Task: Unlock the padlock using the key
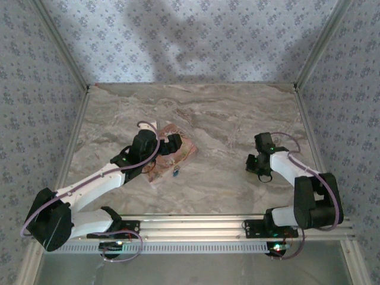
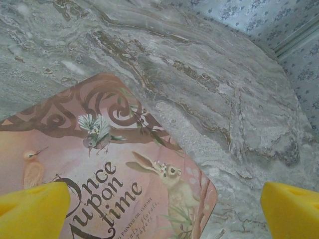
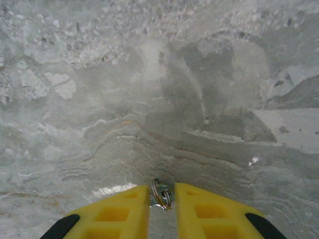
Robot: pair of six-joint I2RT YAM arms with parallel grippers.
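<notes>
Reading "Once upon time": pink box (image 2: 112, 167).

The white-and-black left arm (image 1: 98, 181) reaches diagonally forward from its base at the near left, its black wrist bent downward. The left end effector (image 1: 168, 142) (image 2: 162, 211) stands wide open, its yellow fingers (image 2: 31, 211) spread far apart. The white-and-black right arm (image 1: 297, 172) folds up from its base and bends back toward the centre, wrist pitched down toward the counter (image 3: 149, 99). The right end effector (image 1: 259, 168) (image 3: 162, 209) holds its yellow fingers (image 3: 117, 214) nearly together, closing around a small silver key ring (image 3: 162, 194).
</notes>
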